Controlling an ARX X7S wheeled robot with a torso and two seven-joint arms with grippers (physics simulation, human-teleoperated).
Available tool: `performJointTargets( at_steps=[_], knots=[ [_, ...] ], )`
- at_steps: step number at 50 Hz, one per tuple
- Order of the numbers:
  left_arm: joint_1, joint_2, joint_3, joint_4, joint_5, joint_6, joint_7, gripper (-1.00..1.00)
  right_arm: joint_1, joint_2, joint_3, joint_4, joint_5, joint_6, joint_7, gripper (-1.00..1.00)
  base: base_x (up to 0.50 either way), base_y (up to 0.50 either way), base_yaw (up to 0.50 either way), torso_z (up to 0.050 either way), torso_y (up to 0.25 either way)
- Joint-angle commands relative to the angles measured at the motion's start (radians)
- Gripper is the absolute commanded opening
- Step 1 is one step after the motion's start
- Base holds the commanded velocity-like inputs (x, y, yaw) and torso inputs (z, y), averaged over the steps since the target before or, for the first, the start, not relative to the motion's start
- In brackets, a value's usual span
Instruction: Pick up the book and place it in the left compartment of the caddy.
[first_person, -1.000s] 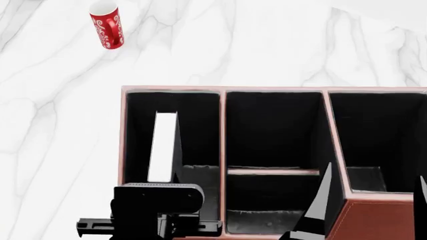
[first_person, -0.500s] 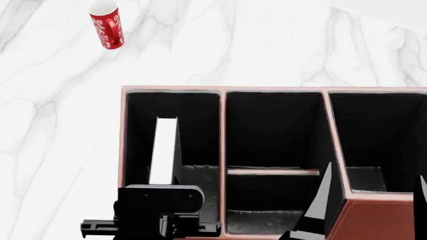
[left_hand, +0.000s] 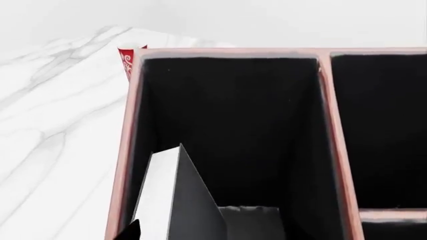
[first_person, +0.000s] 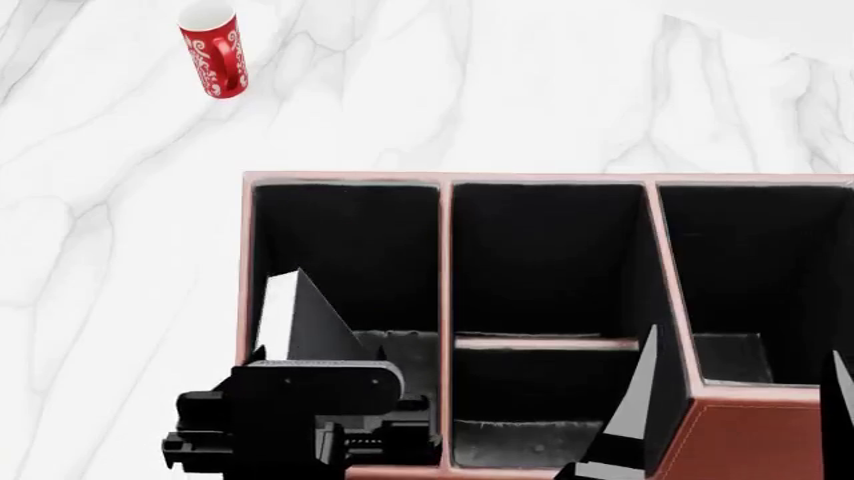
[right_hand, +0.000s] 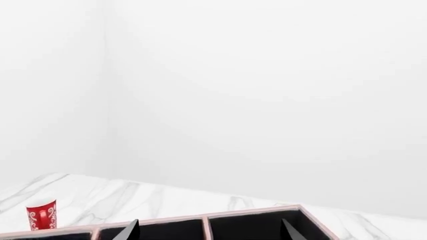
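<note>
So the red mug (first_person: 215, 49) is sitting way off at the far left on the white marble table (first_person: 107, 250), well apart from everything, glossy with a white pattern

Moving right, the book (first_person: 296, 318) is sitting inside the left compartment (first_person: 387, 250) of the caddy (first_person: 747, 440), hugging the left wall. It's standing on edge and tilting, white page edges facing left, flat matte black cover facing right, long axis running away from the robot toward the far wall. In the left wrist view the same book (left_hand: 175, 200) is poking up right in front of the camera, so it's lying just ahead of the left gripper (first_person: 287, 445), which is the nearer arm by a mile. I can't tell how wide that gripper is standing or whether it's gripping the book, since the camera housing is blocking the fingers

Caddy's looking like reddish-brown leather outside, black lining inside, pale pink rims and dividers, all straight boxy walls

Further right, the right gripper (first_person: 727, 420) is hanging over the caddy's near right side with its two black pointed fingers (first_person: 638, 400) spread well apart, holding nothing

My guess is the book is basically in place
</note>
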Motion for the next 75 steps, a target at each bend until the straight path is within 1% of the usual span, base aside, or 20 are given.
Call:
performJointTargets(
  at_steps=[1,14,21,29,35,36,39,42,45,48,49,54,55,59,61,68,69,75],
  knots=[
    [-0.001,-0.003,-0.002,0.008,-0.005,0.000,0.000,1.00,0.002,0.002,-0.004,0.001,0.000,0.000,0.002,1.00,0.00,0.00,0.00,0.000,0.000],
    [-0.005,-0.008,-0.001,0.027,-0.010,-0.007,-0.007,1.00,0.001,0.004,-0.007,0.002,0.000,-0.003,0.004,1.00,0.00,0.00,0.00,0.000,0.000],
    [-0.006,-0.022,-0.003,0.077,-0.023,-0.025,-0.026,1.00,0.001,0.006,-0.008,0.001,0.001,-0.003,0.005,1.00,0.00,0.00,0.00,0.000,0.000],
    [-0.012,-0.080,-0.011,0.274,-0.067,-0.062,-0.060,1.00,0.007,0.006,-0.015,0.000,-0.001,0.002,0.007,1.00,0.00,0.00,0.00,0.000,0.000],
    [-0.026,-0.145,-0.024,0.451,-0.096,-0.086,-0.086,1.00,0.010,0.006,-0.021,0.004,-0.002,0.003,0.007,1.00,0.00,0.00,0.00,0.000,0.000],
    [-0.033,-0.168,-0.026,0.498,-0.104,-0.103,-0.098,1.00,0.011,0.006,-0.024,0.003,-0.003,0.006,0.008,1.00,0.00,0.00,0.00,0.000,0.000],
    [-0.033,-0.209,-0.034,0.572,-0.109,-0.086,-0.077,1.00,0.011,0.007,-0.026,0.002,-0.005,0.006,0.008,1.00,0.00,0.00,0.00,0.000,0.000],
    [-0.028,-0.244,-0.036,0.611,-0.108,-0.072,-0.053,1.00,0.009,0.007,-0.027,0.002,-0.005,0.004,0.008,1.00,0.00,0.00,0.00,0.000,0.000],
    [-0.014,-0.291,-0.048,0.646,-0.092,-0.059,-0.056,1.00,0.011,0.008,-0.029,0.000,-0.006,0.008,0.010,1.00,0.00,0.00,0.00,0.000,0.000],
    [0.012,-0.332,-0.065,0.664,-0.081,-0.026,-0.048,1.00,0.012,0.008,-0.030,0.002,-0.007,0.007,0.010,1.00,0.00,0.00,0.00,0.000,0.000],
    [0.027,-0.357,-0.079,0.673,-0.082,-0.018,-0.059,1.00,0.012,0.008,-0.031,0.004,-0.008,0.005,0.010,1.00,0.00,0.00,0.00,0.000,0.000],
    [0.069,-0.418,-0.113,0.688,-0.062,0.020,-0.076,1.00,0.010,0.009,-0.031,0.005,-0.010,0.004,0.012,1.00,0.00,0.00,0.00,0.000,0.000],
    [0.089,-0.447,-0.128,0.694,-0.050,0.039,-0.083,1.00,0.008,0.010,-0.029,0.004,-0.011,0.006,0.015,1.00,0.00,0.00,0.00,0.000,0.000],
    [0.147,-0.505,-0.160,0.701,-0.034,0.093,-0.093,1.00,0.007,0.014,-0.020,0.001,-0.010,0.014,0.024,1.00,0.00,0.00,0.00,0.000,0.000],
    [0.179,-0.543,-0.192,0.711,-0.034,0.128,-0.110,1.00,0.003,0.014,-0.015,0.005,-0.015,0.012,0.028,1.00,0.00,0.00,0.00,0.000,0.000],
    [0.213,-0.631,-0.273,0.731,-0.051,0.172,-0.157,1.00,0.004,0.018,-0.001,-0.002,-0.027,0.037,0.056,1.00,0.00,0.00,0.00,0.000,0.000],
    [0.218,-0.657,-0.295,0.739,-0.054,0.175,-0.178,1.00,0.001,0.022,0.010,-0.009,-0.021,0.054,0.065,1.00,0.00,0.00,0.00,0.000,0.000],
    [0.255,-0.702,-0.344,0.724,-0.073,0.222,-0.190,1.00,-0.020,0.032,0.050,-0.033,-0.014,0.067,0.092,1.00,0.00,0.00,0.00,0.000,0.000]
  ],
)
